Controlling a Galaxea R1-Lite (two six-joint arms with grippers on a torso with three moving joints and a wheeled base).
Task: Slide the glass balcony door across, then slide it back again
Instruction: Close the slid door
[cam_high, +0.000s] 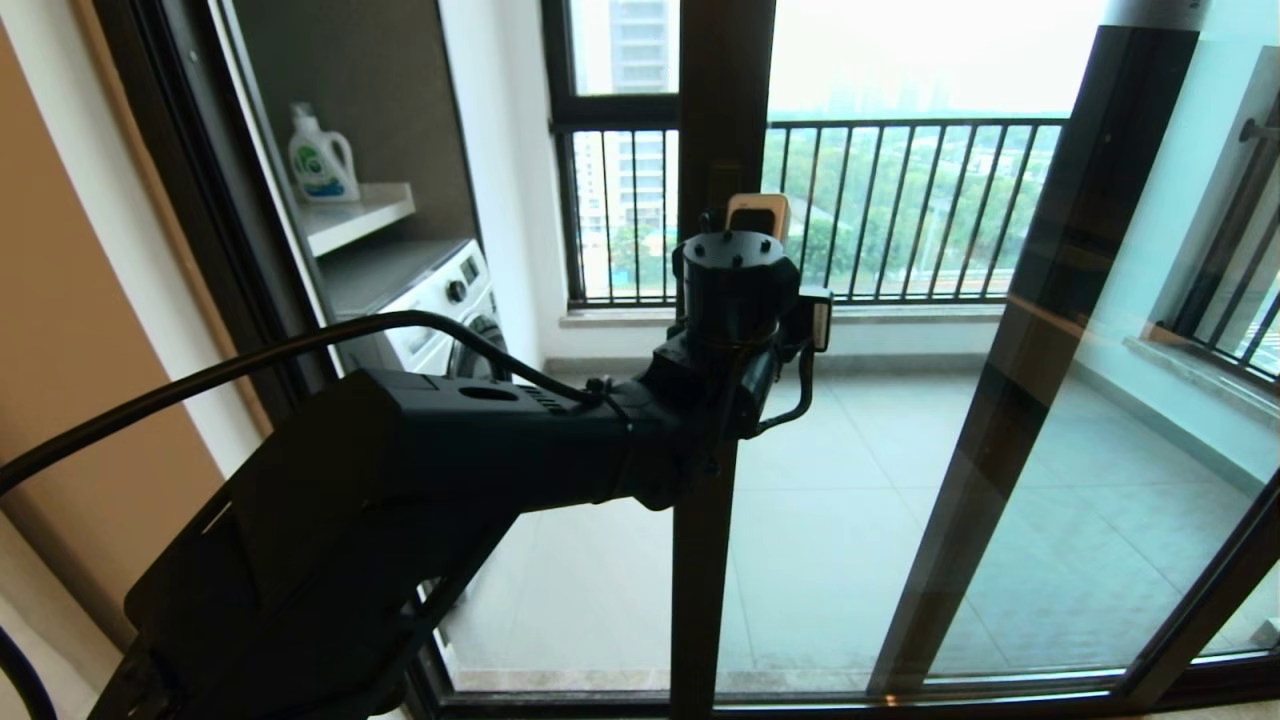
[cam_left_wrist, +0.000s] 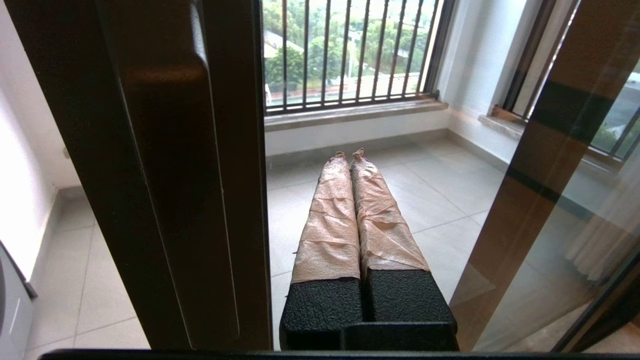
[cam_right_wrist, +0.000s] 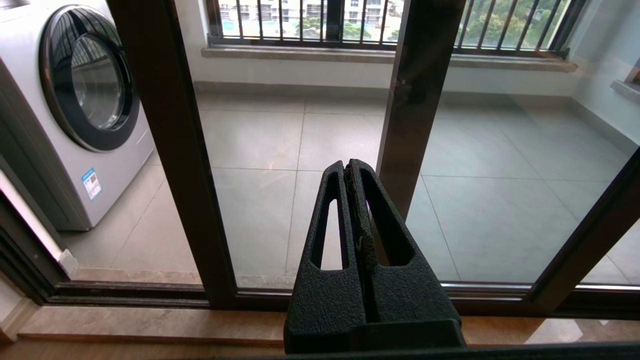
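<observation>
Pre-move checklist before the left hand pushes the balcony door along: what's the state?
1. Left hand at the side stile of the glass balcony door, about mid-height: ok.
2. Left hand shut, holding nothing: ok.
3. Its fingers touching the stile's edge: cannot tell.
4. Right hand shut, low in front of the glass near the bottom track: ok.
5. Right hand clear of the sliding panel's path: cannot tell.
</observation>
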